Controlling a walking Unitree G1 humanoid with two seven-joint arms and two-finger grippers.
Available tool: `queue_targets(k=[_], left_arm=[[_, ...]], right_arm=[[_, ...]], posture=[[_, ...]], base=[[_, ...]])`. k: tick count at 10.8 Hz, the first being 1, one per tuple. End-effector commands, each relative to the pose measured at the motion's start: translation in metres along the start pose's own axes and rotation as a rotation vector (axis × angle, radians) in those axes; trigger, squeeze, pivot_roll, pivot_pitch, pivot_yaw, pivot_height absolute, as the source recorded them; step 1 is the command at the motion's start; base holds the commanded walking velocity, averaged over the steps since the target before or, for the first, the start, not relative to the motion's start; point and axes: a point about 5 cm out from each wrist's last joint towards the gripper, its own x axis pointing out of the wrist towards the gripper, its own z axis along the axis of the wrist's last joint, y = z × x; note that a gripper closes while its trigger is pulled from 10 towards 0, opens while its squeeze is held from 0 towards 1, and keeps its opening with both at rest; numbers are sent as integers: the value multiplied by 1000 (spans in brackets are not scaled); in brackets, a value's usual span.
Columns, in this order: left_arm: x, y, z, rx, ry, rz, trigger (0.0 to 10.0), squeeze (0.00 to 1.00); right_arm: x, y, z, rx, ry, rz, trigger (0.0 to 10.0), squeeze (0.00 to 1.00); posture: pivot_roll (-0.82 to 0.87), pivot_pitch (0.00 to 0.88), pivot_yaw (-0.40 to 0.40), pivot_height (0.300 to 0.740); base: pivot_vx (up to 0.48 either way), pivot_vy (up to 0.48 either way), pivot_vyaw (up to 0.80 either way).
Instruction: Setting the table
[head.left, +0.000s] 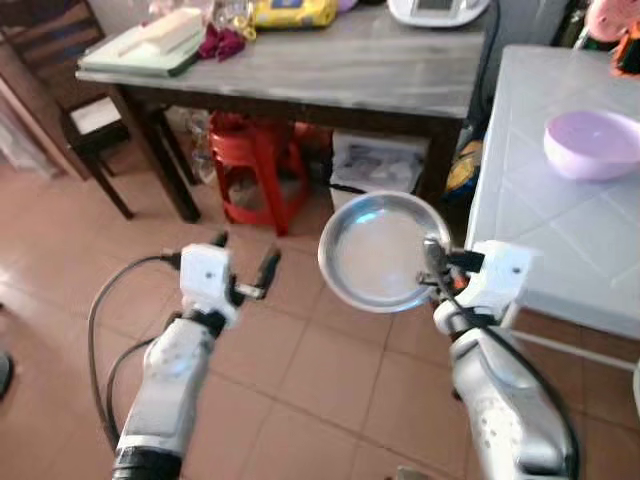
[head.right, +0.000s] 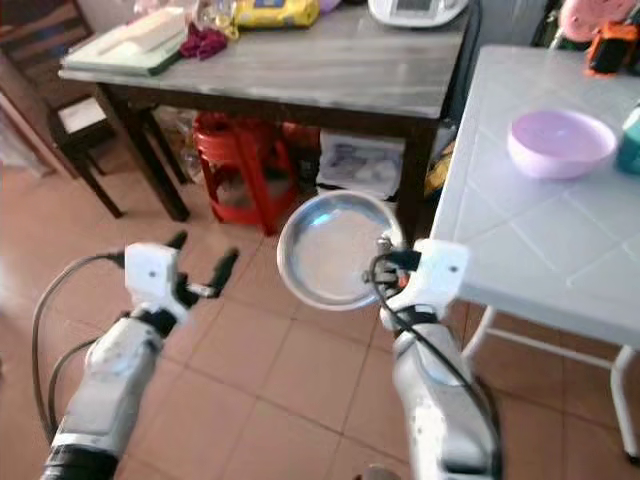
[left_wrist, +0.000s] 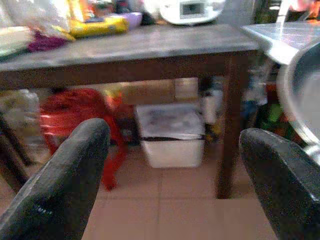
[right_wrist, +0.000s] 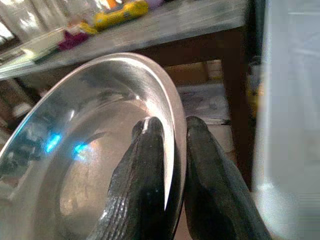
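Note:
A round steel plate (head.left: 378, 250) hangs in the air over the tiled floor, just left of the white table (head.left: 560, 230). My right gripper (head.left: 433, 268) is shut on the plate's near right rim, one finger inside (right_wrist: 145, 170) and one outside. A purple bowl (head.left: 593, 143) sits on the white table. My left gripper (head.left: 243, 262) is held out over the floor, open, with nothing between its fingers (left_wrist: 65, 185).
A dark wooden table (head.left: 320, 70) stands ahead, holding a yellow packet (head.left: 290, 12), a white appliance (head.left: 438, 10) and a tray (head.left: 140, 50). Under it are a red stool (head.left: 252, 170) and a white box (head.left: 378, 165). A dark chair (head.left: 70, 90) stands at the left.

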Motion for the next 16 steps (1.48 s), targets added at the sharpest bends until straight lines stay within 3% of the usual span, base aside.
queue_targets(k=[1, 11, 16], left_arm=[[-4, 8, 0, 25, 7, 16, 10000, 0], [-3, 12, -3, 42, 24, 51, 10000, 0], [-2, 11, -6, 25, 45, 63, 10000, 0]], right_arm=[[1, 8, 6, 20, -27, 31, 10000, 0], [-2, 9, 2, 34, -17, 32, 10000, 0], [-3, 8, 1, 50, -13, 17, 10000, 0]], posture=[[-62, 130, 97, 740], [-61, 133, 106, 740], [-62, 133, 110, 740]], base=[[450, 0, 0], [445, 0, 0], [0, 0, 0]])
